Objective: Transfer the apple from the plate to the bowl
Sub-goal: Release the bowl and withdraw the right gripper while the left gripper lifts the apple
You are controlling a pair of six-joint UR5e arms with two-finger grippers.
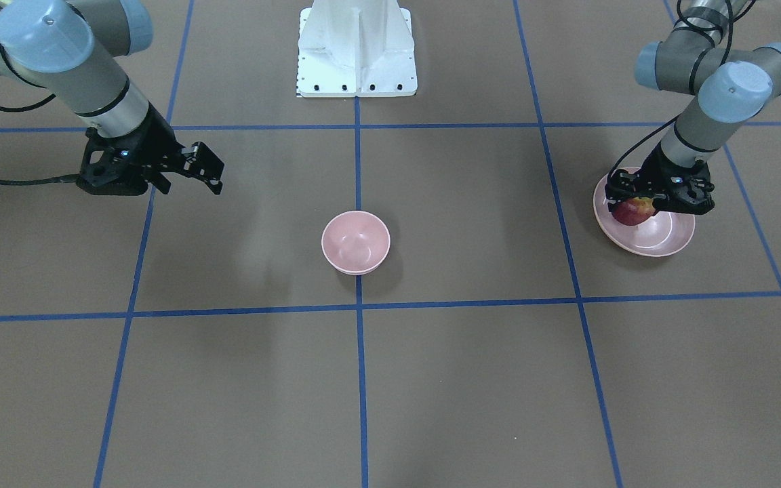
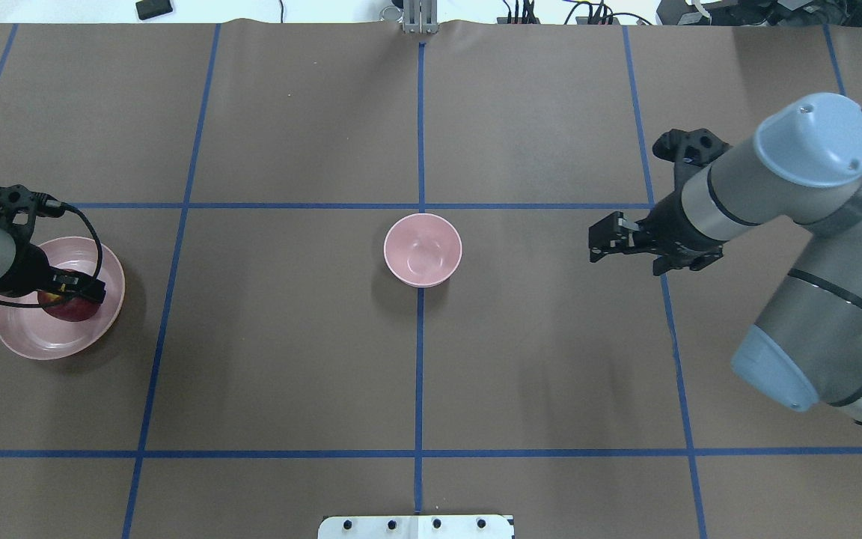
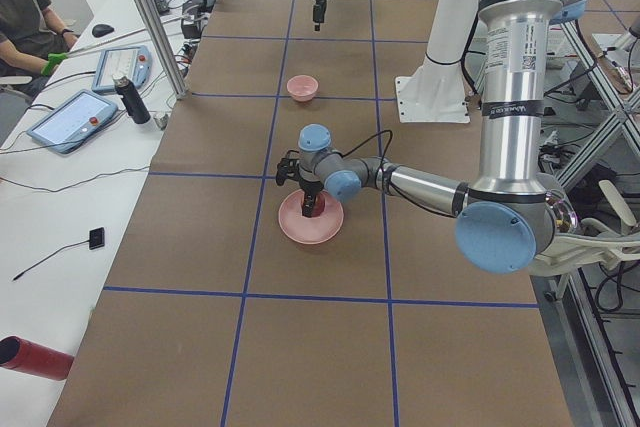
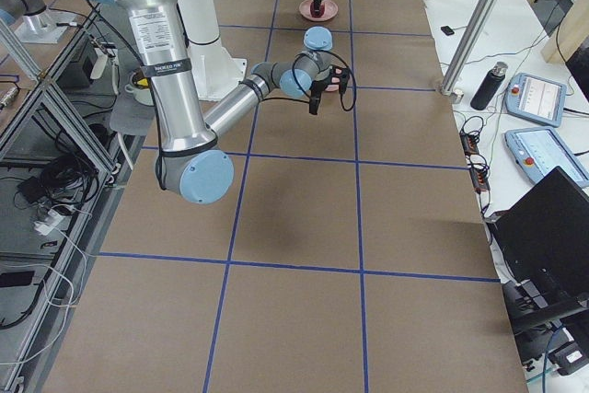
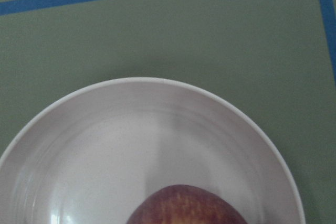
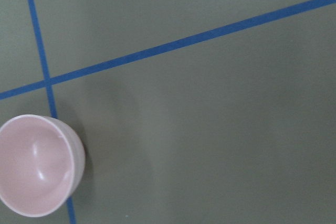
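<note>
The dark-red apple (image 1: pixel 633 211) is in the wide pale-pink plate (image 1: pixel 662 244) at the robot's left end of the table. My left gripper (image 1: pixel 636 205) is down over it, its jaws against the apple's two sides. In the overhead view the apple (image 2: pixel 64 307) shows under the gripper (image 2: pixel 72 293), over the plate (image 2: pixel 31 337). The left wrist view shows the apple's top (image 5: pixel 181 205) and the plate (image 5: pixel 131 145). The small deep pink bowl (image 2: pixel 423 250) stands empty at the table's centre. My right gripper (image 2: pixel 601 243) is open and empty, to the bowl's right.
The white robot base (image 1: pixel 356 51) stands behind the bowl. Blue tape lines (image 2: pixel 420 374) divide the brown table into squares. An operator (image 3: pixel 25 17), tablets (image 3: pixel 70 119) and a bottle (image 3: pixel 130 99) are on the white bench beyond the table's far edge.
</note>
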